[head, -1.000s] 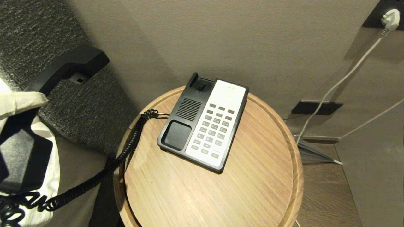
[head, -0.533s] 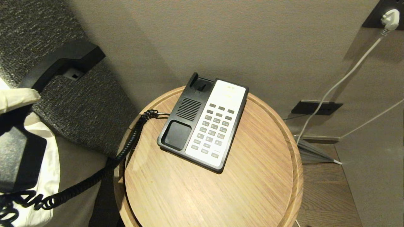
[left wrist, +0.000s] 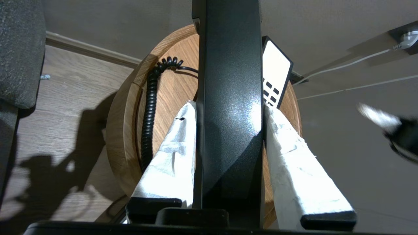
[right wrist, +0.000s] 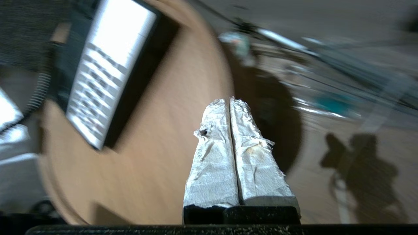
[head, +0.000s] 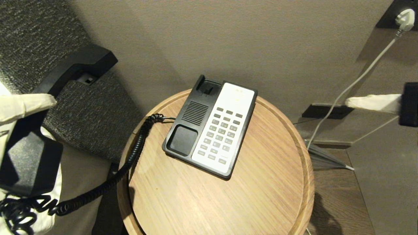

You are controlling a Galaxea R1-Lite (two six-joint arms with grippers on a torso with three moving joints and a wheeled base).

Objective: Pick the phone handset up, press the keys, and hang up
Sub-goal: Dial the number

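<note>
Black plastic phone handset w/ coiled cord stays pinched in left gripper off to table's left, while right gripper, fingers pressed together, has just entered at right, likely heading for grey keys.

The left gripper is raised at the far left, its white-wrapped jaws clamped on a black bar. The right gripper reaches in from the right edge, jaws pressed together.
</note>
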